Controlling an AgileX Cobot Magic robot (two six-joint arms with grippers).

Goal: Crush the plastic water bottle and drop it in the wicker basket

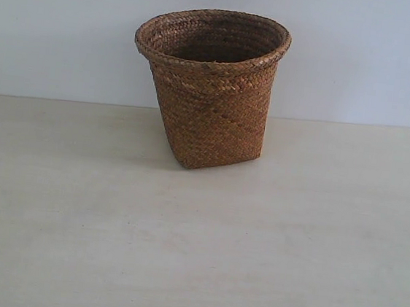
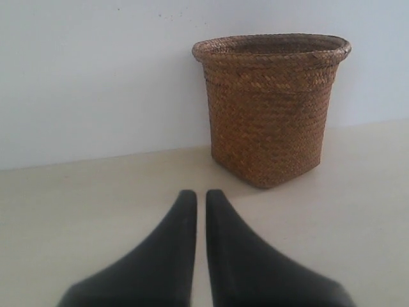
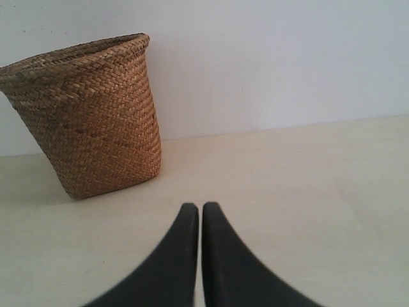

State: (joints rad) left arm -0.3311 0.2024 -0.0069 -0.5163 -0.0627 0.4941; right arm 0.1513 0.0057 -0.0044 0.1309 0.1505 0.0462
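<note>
The wicker basket [image 1: 212, 88] stands upright toward the back of the pale table, near the wall, its round braided rim open. It also appears in the left wrist view as the basket [image 2: 271, 109] and in the right wrist view as the basket [image 3: 86, 115]. The plastic water bottle shows in no view. My left gripper [image 2: 201, 195] is shut with nothing between its black fingers, well above the table and short of the basket. My right gripper [image 3: 200, 208] is likewise shut and empty, short of the basket. Neither gripper appears in the exterior view.
A plain white wall [image 1: 362, 53] rises directly behind the basket. The light wooden tabletop [image 1: 194, 255] stretches in front of and to both sides of the basket.
</note>
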